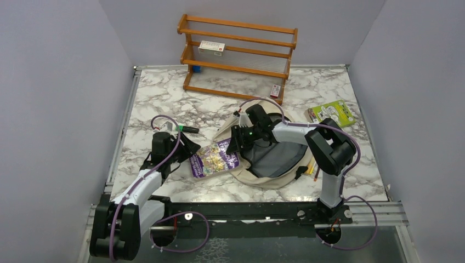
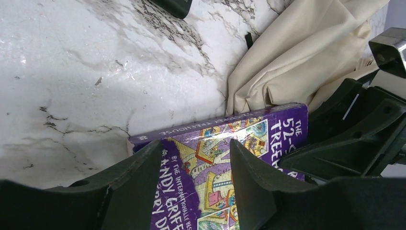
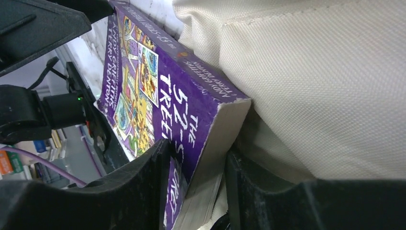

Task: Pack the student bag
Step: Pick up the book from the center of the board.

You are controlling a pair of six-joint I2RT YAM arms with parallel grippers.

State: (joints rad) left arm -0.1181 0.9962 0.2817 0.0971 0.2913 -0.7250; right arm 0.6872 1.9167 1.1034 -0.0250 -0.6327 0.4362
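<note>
The student bag (image 1: 270, 181) is a beige backpack lying open on the marble, dark lining up; its cream cloth fills the left wrist view's top right (image 2: 297, 52) and the right wrist view (image 3: 325, 72). A purple paperback (image 1: 215, 158) leans with its right end on the bag's left rim. My right gripper (image 1: 237, 143) is shut on that end: one finger on the cover, the other under the page block (image 3: 198, 148). My left gripper (image 1: 186, 148) is at the book's other end. Its jaws stand apart over the cover (image 2: 195, 143), clamping nothing.
A wooden rack (image 1: 238, 52) stands at the back holding a white box (image 1: 211, 46), with a small box (image 1: 276, 90) at its right foot. A green packet (image 1: 332, 113) lies right of the bag, pencils (image 1: 312, 167) by its right side, a black marker (image 1: 189, 129) behind my left gripper.
</note>
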